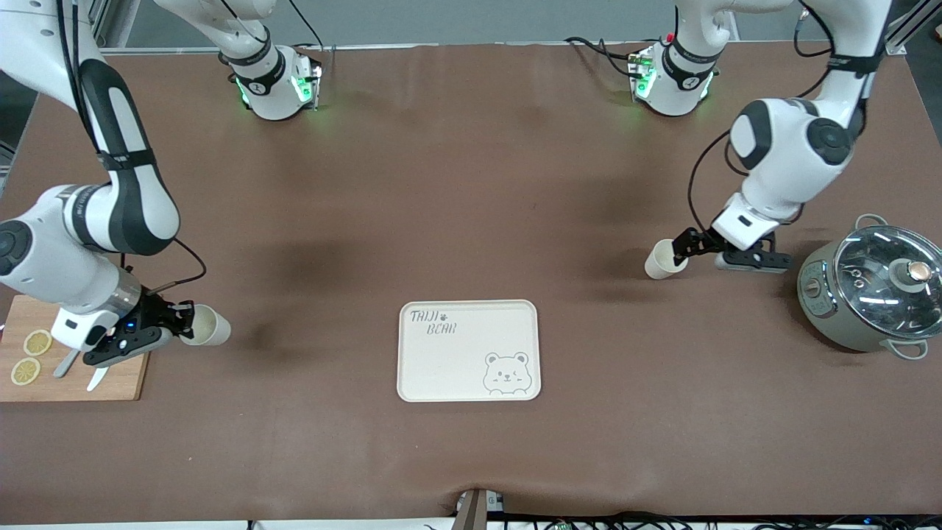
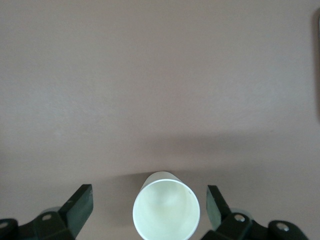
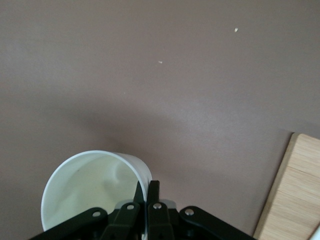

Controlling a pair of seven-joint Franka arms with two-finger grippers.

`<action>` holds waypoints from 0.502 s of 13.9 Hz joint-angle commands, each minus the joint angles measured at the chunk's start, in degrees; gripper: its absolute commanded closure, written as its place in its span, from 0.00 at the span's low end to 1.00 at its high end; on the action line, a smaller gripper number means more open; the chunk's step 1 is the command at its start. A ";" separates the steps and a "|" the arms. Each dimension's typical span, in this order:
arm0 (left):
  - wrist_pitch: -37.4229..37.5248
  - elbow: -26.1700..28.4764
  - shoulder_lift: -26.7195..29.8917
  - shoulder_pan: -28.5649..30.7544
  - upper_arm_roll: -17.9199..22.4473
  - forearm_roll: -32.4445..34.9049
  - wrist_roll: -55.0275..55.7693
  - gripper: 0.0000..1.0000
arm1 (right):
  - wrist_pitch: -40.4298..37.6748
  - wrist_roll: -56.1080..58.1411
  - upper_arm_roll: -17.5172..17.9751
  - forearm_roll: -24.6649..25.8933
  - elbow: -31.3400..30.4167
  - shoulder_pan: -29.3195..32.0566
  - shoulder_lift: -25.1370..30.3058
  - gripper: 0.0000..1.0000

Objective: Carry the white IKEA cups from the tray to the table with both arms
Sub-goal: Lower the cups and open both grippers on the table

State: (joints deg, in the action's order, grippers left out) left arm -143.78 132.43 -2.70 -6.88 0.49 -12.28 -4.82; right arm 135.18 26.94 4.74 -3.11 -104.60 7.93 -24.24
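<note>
While both arms are hanging low over the brown table (image 1: 471, 184), each one is at its own white cup. At the lower left of the front frame, the right gripper (image 1: 179, 322) is pinching its fingers tight on the rim wall of one cup (image 1: 206, 326), and that cup is tipping sideways with its mouth toward the wrist; in the right wrist view the cup (image 3: 90, 192) is filling the lower part of the frame with the black fingers (image 3: 148, 200) closed on its edge. A wooden cutting board (image 1: 121, 375) is lying just under that arm at the left edge, with lemon slices (image 1: 31, 356) and a knife (image 1: 97, 377) on it. Over at the middle right of the front frame, the left gripper (image 1: 681, 246) is moving with its jaws spread wide above the other cup (image 1: 662, 259), which is resting on the table. The left wrist view is showing that cup (image 2: 166, 207) at the bottom centre, between the two fingers (image 2: 80, 207) with clear gaps on both sides, so nothing is gripping it. A bear-printed tray (image 1: 469, 350) is lying in the lower centre of the frame, well apart from both cups, and a grey-green pot with a glass lid (image 1: 873, 287) is sitting at the right edge, near the left gripper.
</note>
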 commanded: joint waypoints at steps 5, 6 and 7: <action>16.74 -20.60 -0.46 3.80 0.04 0.67 0.16 0.00 | 5.97 0.66 0.54 -0.85 -0.60 0.42 -4.23 1.00; 19.82 -24.11 -0.72 4.41 -0.05 1.64 0.25 0.00 | 7.20 0.66 0.54 -0.85 -0.69 0.42 -4.84 1.00; 23.33 -27.36 -1.33 4.85 -0.05 2.52 0.86 0.00 | 8.69 0.74 0.45 -0.85 -0.69 0.42 -5.81 1.00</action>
State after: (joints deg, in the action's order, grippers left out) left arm -126.65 111.85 -2.56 -3.08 0.67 -11.76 -4.81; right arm 141.75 26.94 4.75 -3.11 -104.98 7.94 -29.26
